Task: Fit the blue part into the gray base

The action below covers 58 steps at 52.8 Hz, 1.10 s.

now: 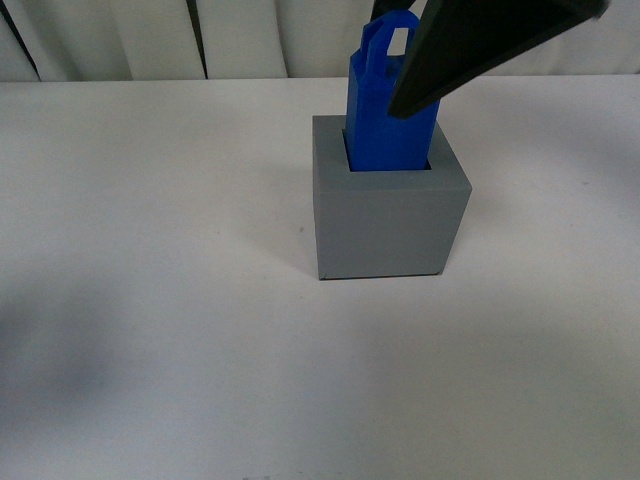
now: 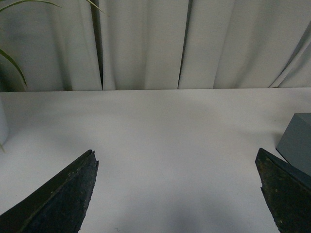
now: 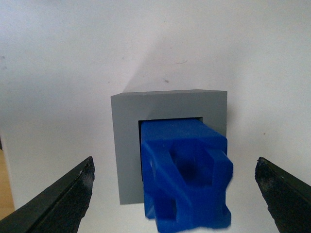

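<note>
The blue part (image 1: 385,110) stands upright in the socket of the gray base (image 1: 390,215) at the table's middle, its upper half and loop handle sticking out. In the right wrist view the blue part (image 3: 184,172) sits in the gray base (image 3: 127,145) between my right gripper's (image 3: 175,167) wide-open fingers, which do not touch it. One dark finger of the right gripper (image 1: 470,50) hangs over the part in the front view. My left gripper (image 2: 177,162) is open and empty over bare table, with a corner of the gray base (image 2: 297,141) at the view's edge.
The white table (image 1: 150,300) spreads around the base. White curtains (image 2: 146,43) hang behind the table's far edge. Plant leaves (image 2: 14,63) and a pale object show at one side of the left wrist view.
</note>
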Each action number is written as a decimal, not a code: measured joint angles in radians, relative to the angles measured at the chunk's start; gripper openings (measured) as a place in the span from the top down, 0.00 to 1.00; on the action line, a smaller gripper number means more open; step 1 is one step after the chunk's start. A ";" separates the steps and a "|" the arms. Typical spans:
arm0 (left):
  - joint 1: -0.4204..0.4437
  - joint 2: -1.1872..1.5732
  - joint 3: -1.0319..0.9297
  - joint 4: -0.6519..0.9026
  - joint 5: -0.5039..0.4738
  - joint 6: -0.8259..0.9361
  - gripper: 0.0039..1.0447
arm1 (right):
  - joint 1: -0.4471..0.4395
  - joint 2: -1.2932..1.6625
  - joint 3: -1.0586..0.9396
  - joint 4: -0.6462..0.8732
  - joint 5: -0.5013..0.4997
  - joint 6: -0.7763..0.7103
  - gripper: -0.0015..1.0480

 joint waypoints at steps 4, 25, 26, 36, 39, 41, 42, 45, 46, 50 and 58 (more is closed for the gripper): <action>0.000 0.000 0.000 0.000 0.000 0.000 0.06 | -0.028 -0.033 0.000 0.002 -0.016 -0.004 0.07; 0.000 0.000 0.000 0.000 0.000 0.000 0.06 | -0.250 -0.243 -0.237 0.201 -0.231 0.001 0.07; 0.000 0.000 0.000 0.000 0.000 0.000 0.06 | -0.264 -0.267 -0.280 0.266 -0.253 0.026 0.07; 0.000 0.000 0.000 0.000 0.000 0.000 0.06 | -0.313 -0.382 -0.499 0.582 -0.338 0.188 0.07; 0.000 0.000 0.000 0.000 0.000 0.000 0.06 | -0.314 -0.384 -0.508 0.590 -0.340 0.209 0.07; 0.000 0.000 0.000 0.000 0.000 0.000 0.06 | -0.313 -0.383 -0.510 0.590 -0.341 0.217 0.07; 0.000 0.000 0.000 0.000 0.000 0.000 0.06 | -0.313 -0.383 -0.511 0.590 -0.341 0.221 0.07; 0.000 0.000 0.000 0.000 0.000 0.000 0.06 | -0.313 -0.383 -0.512 0.590 -0.342 0.225 0.07; 0.000 0.000 0.000 0.000 0.000 0.000 0.06 | -0.313 -0.383 -0.512 0.590 -0.342 0.226 0.07; 0.000 0.000 0.000 0.000 0.000 0.000 0.06 | -0.311 -0.383 -0.512 0.591 -0.346 0.228 0.07; 0.000 0.000 0.000 0.000 0.002 0.000 0.06 | -0.269 -0.505 -0.814 1.161 0.161 0.575 0.24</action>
